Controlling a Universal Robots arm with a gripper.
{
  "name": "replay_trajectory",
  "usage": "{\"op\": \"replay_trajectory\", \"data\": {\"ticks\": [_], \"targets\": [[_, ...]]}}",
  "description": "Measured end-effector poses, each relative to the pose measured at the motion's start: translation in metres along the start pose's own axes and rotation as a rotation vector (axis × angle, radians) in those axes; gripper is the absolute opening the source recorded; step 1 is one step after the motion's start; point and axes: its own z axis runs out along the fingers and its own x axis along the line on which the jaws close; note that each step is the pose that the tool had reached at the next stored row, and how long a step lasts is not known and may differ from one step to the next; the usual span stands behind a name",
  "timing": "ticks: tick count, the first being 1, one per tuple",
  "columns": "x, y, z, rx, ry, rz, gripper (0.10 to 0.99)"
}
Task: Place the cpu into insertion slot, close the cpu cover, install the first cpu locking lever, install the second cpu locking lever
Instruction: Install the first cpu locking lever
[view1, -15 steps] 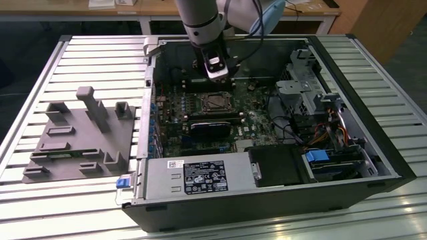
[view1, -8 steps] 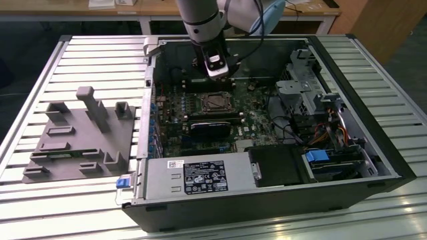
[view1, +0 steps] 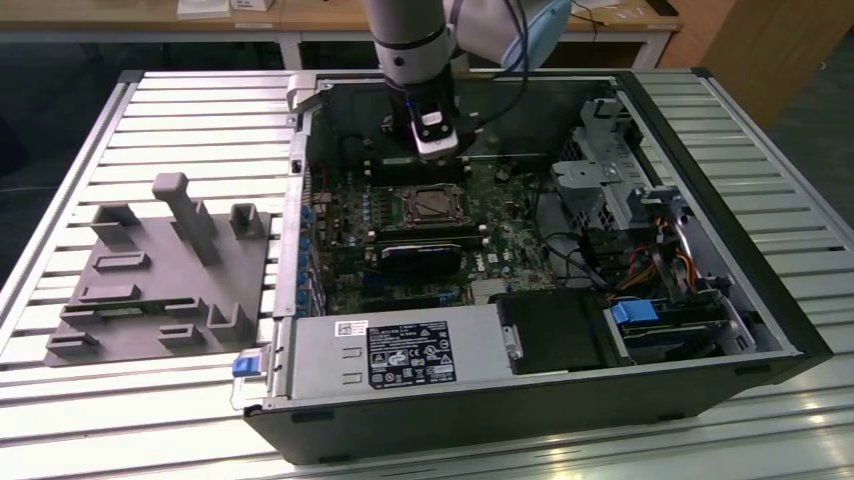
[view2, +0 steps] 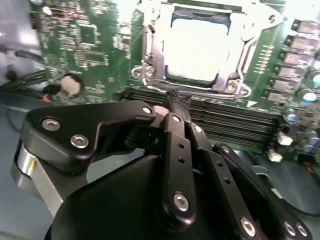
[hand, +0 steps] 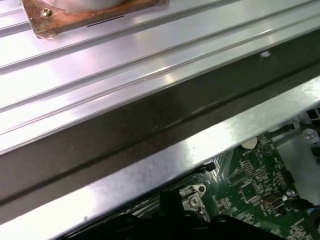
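Observation:
The cpu (view2: 195, 50) lies flat in the socket on the green motherboard, its pale metal top bright under the light. The silvery cpu cover (view2: 200, 86) is down around it as a frame. Thin metal levers (view2: 245, 55) run along the socket's sides; whether they are latched I cannot tell. My gripper (view2: 177, 97) is shut with nothing between its black fingertips, a little above the board and beside the socket's edge, over the memory slots. In the exterior view the gripper (view1: 435, 150) hangs inside the open computer case just behind the socket with the cpu (view1: 434, 205).
The case (view1: 747, 330) lies open on a slatted metal table (hand: 125, 75). A grey fixture with upright blocks (view1: 160, 270) sits on the exterior view's left. Power supply (view1: 400, 360), drive cage (view1: 614, 180) and cables crowd the case. Memory slots (view2: 235, 122) border the socket.

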Motion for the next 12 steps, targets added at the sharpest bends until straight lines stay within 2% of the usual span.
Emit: {"op": "replay_trajectory", "data": {"ticks": [4, 6, 8, 12], "targets": [[-0.0035, 0.0014, 0.0014, 0.021, 0.0418, 0.004, 0.102], [-0.0054, 0.0021, 0.002, 0.029, 0.0587, 0.005, 0.102], [-0.0076, 0.0024, 0.0025, 0.035, 0.0686, 0.006, 0.102], [-0.0122, 0.0009, 0.0032, 0.042, 0.0817, 0.008, 0.102]]}}
